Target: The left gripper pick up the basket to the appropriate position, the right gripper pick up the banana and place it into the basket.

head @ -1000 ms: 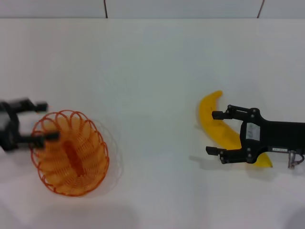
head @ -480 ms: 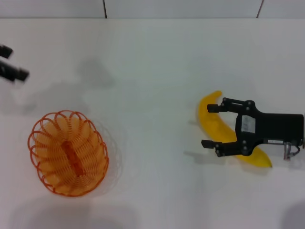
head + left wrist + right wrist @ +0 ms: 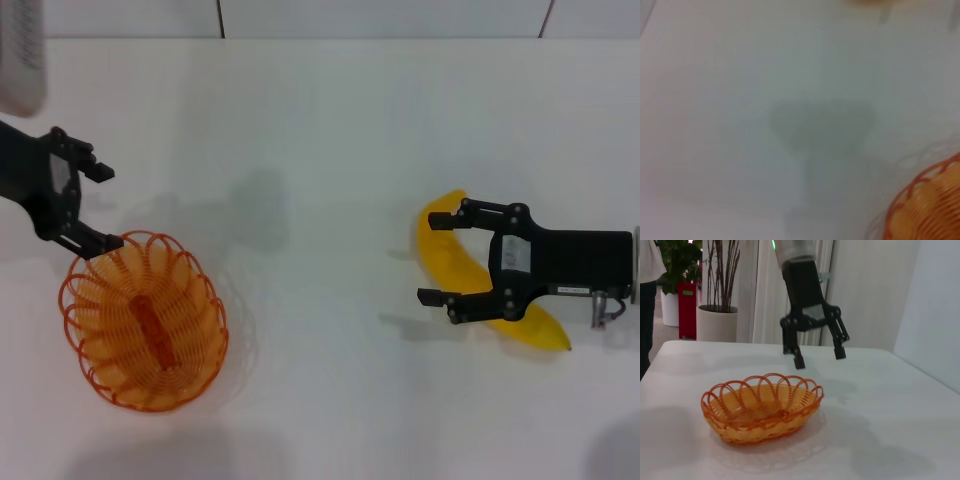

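The orange wire basket [image 3: 146, 322] stands upright on the white table at the left with nothing in it. It also shows in the right wrist view, basket [image 3: 763, 409], and at the edge of the left wrist view, basket [image 3: 929, 206]. My left gripper [image 3: 108, 206] hangs open just above the basket's far rim; in the right wrist view the left gripper [image 3: 819, 358] is clear of the wires. The yellow banana [image 3: 447, 252] lies on the table at the right. My right gripper [image 3: 431, 257] is open, both fingers reaching across above the banana.
The white tabletop [image 3: 320, 150] runs back to a tiled wall. Beyond the table's left side stand a potted plant [image 3: 717, 320], a red object [image 3: 687, 307] and a person [image 3: 647, 295]. The left arm's white link [image 3: 20, 50] enters at the far left corner.
The left gripper left the basket's rim, swung away to the far left, and has come back over the far rim. The right gripper has crept along the banana. Basket and banana have not moved.
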{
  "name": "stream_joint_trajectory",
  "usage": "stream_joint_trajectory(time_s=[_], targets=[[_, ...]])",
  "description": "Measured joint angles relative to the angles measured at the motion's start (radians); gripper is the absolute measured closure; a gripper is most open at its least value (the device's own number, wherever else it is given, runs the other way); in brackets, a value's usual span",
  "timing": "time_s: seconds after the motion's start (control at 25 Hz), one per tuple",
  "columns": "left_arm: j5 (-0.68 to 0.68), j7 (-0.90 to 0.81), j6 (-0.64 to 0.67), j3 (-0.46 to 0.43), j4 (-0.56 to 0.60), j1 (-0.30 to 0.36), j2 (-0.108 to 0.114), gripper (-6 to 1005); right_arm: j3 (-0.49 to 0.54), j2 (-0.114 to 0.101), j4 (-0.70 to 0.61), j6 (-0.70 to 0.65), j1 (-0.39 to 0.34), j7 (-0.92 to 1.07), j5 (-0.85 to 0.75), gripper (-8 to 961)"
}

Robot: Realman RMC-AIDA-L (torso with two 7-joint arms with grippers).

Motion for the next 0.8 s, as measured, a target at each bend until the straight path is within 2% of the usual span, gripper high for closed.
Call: stream_joint_trajectory(time_s=[0.2, 0.32, 0.52, 0.68, 0.8], targets=[[0.005, -0.027, -0.1, 0.128, -0.034, 0.017, -0.004, 122, 0.0, 0.001, 0.004, 0.003, 0.007, 0.002, 0.001, 70], [-0.016, -0.027, -0.11, 0.164, -0.049, 0.013, -0.005, 122, 0.0, 0.002, 0.005, 0.005, 0.008, 0.003, 0.001, 71], [-0.103, -0.017, -0.097, 0.172, -0.056, 0.012, 0.001, 122, 0.0, 0.002, 0.005, 0.006, 0.009, 0.003, 0.001, 70], [-0.093, -0.024, -0.078, 0.162, -0.072, 0.015, 0.005, 123, 0.0, 0.002, 0.005, 0.007, 0.008, 0.003, 0.0, 71], [-0.081, -0.019, -0.084, 0.126, -0.136, 0.001, 0.014, 123, 0.0, 0.002, 0.005, 0.008, 0.008, 0.003, 0.0, 71]])
